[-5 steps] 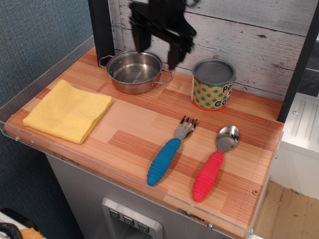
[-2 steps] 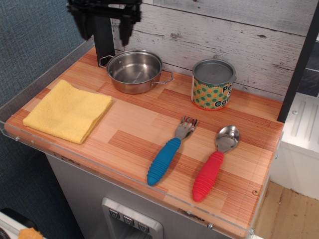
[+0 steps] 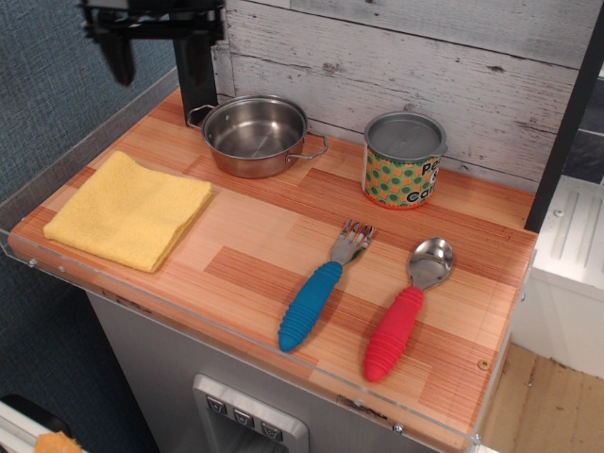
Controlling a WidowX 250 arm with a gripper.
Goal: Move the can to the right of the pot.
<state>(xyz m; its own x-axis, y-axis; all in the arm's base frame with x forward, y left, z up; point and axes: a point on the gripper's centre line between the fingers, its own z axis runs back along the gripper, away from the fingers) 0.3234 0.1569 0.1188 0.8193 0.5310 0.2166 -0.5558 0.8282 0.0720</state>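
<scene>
Steel shines on the pot (image 3: 256, 135), which sits at the far left of the wooden bench (image 3: 274, 247), just in front of the plank back wall. The can (image 3: 405, 159) stands upright to its right, apart from it with a strip of bare wood between them, also close to the wall. By the look of things the can is already where the task wants it, or very nearly.

The pincer (image 3: 156, 33) hangs high at the far left corner, beyond the pot and clear of everything on the bench. It holds nothing; only dark fingers pointing down show, and they are spread wide.

The main risk, as I judge it, is needless handling. If the arm reaches for the can, its path from that corner crosses over the pot, and a low sweep could catch a wire loop handle and drag the pot toward the can. A grip on the can's smooth rounded side could tip it against the wall or knock it forward toward the blue-handled fork (image 3: 323, 286) and red-handled spoon (image 3: 406, 310) lying nearer the front. The yellow cloth (image 3: 130, 209) at the near left is out of harm's way.
</scene>
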